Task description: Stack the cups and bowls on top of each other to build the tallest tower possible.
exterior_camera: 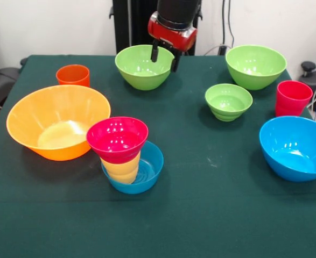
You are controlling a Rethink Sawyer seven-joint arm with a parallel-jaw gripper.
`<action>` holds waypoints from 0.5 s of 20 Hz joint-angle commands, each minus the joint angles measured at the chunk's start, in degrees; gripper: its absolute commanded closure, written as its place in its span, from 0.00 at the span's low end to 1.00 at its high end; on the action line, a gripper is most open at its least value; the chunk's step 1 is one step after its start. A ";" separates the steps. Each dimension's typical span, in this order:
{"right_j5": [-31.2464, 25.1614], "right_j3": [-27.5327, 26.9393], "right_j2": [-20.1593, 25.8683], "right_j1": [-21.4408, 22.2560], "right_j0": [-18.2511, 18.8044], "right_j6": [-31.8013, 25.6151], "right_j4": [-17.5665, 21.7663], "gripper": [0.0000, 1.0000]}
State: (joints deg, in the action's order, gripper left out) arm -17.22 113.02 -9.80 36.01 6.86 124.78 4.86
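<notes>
My gripper [164, 59] hangs open and empty over the right rim of a big green bowl [141, 69] at the table's far middle. A short tower stands near the front: a small red bowl [117, 137] sits on a yellow ribbed cup [122, 167], which stands in a small blue bowl [147, 177]. A very wide orange bowl [58, 121] lies to its left, with an orange cup [72, 75] behind it. A second big green bowl [255, 65], a small green bowl [228, 101], a red cup [293, 98] and a big blue bowl [295, 147] stand on the right.
The table carries a dark green cloth [211, 215]. The robot's black pedestal [133, 21] stands behind the far edge. Black equipment [311, 72] and cables lie off the right far corner.
</notes>
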 commanded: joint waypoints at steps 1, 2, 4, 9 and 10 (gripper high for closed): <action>2.21 3.64 4.60 -3.55 -0.27 4.87 1.42 0.00; 2.60 4.14 4.69 -3.67 -0.14 5.22 1.18 0.00; 2.82 5.53 5.98 -3.72 1.25 5.35 0.44 0.00; 7.61 8.11 9.00 -5.02 4.09 6.46 -0.23 0.00; 8.41 8.21 9.03 -5.23 3.99 6.79 -0.17 0.00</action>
State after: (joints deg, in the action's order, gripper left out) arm -16.25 116.81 -8.56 34.84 8.93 124.78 4.85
